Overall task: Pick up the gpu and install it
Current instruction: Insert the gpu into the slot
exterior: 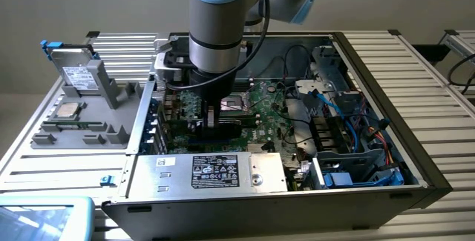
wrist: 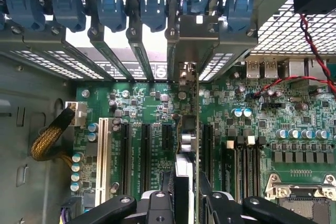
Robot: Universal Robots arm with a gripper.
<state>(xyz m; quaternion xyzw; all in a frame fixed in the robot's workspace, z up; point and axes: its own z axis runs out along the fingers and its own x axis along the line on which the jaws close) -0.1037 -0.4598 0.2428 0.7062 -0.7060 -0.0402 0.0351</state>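
Wrist view has the end effector (wrist: 184,203) clamped on the gpu (wrist: 184,174), edge-on and upright over the motherboard (wrist: 252,129) slots, its lower edge hidden, while the arm (exterior: 215,29) covers most of it from outside.

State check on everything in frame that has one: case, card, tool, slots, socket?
computer case: lying on its side, side panel off, inside exposed.
gpu: on edge, gripped, lined up over a motherboard slot, bracket end at the rear openings; cannot tell if seated.
tool: shut on the gpu.
white slot: empty.
CPU socket: exposed, no cooler on it.
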